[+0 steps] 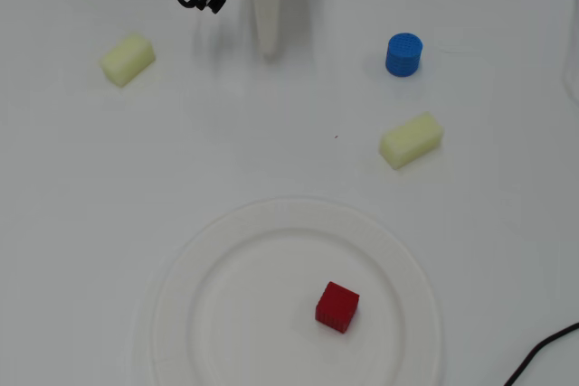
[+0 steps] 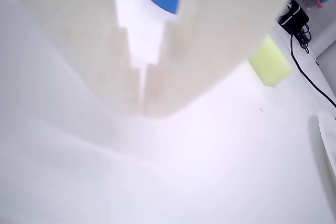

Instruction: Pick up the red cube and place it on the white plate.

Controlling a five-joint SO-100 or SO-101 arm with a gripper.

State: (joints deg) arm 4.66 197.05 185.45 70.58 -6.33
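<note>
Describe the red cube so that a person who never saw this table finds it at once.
In the overhead view, find the large white plate at the bottom. The red cube lies inside it, right of centre. It is the only red thing; the other blocks are pale yellow or blue and lie off the plate.

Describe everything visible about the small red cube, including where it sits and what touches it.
The small bright red cube shows only in the overhead view. Its side faces look finely ribbed, like printed plastic, and its top is flat and smooth. It sits upright, turned slightly askew, on the flat inner floor of the large round white plate, right of the plate's centre and inside the raised rim. Only the plate touches it. The white two-finger gripper is far off at the top of the view, shut and empty.
</note>
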